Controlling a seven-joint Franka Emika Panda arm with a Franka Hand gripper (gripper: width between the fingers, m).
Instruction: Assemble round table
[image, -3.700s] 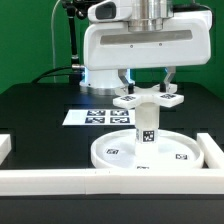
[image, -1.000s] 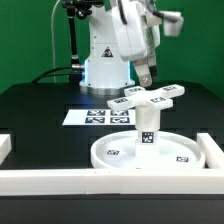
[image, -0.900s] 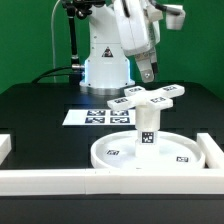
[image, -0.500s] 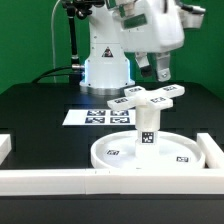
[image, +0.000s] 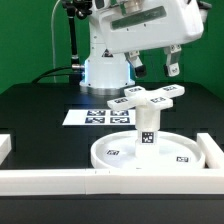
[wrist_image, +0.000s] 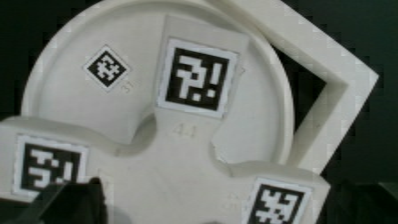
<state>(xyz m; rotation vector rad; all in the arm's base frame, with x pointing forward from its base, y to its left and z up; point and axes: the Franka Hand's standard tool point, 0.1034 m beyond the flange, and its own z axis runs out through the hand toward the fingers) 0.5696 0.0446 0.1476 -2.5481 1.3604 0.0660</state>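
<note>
The round table stands upside down in the exterior view. Its large rimmed disc (image: 168, 153) lies flat on the black table. The short leg (image: 147, 124) stands upright in the disc's middle, and the cross-shaped foot piece (image: 150, 96) sits on top of the leg. My gripper (image: 153, 67) hangs open and empty above the foot piece, clear of it. The wrist view looks down on the foot piece (wrist_image: 169, 165) and the tagged disc (wrist_image: 107, 115) below it. Two dark fingers show at the picture's edge.
The marker board (image: 92, 117) lies behind the disc. Long white border bars run along the front (image: 70, 181), the exterior view's left (image: 4, 147) and its right (image: 213, 150), close round the disc. A bar corner (wrist_image: 342, 95) shows in the wrist view.
My gripper was low with its fingers beside the foot piece. It has since lifted off, tilted, and turned above the foot piece. The foot piece has turned; the other table parts have not moved.
</note>
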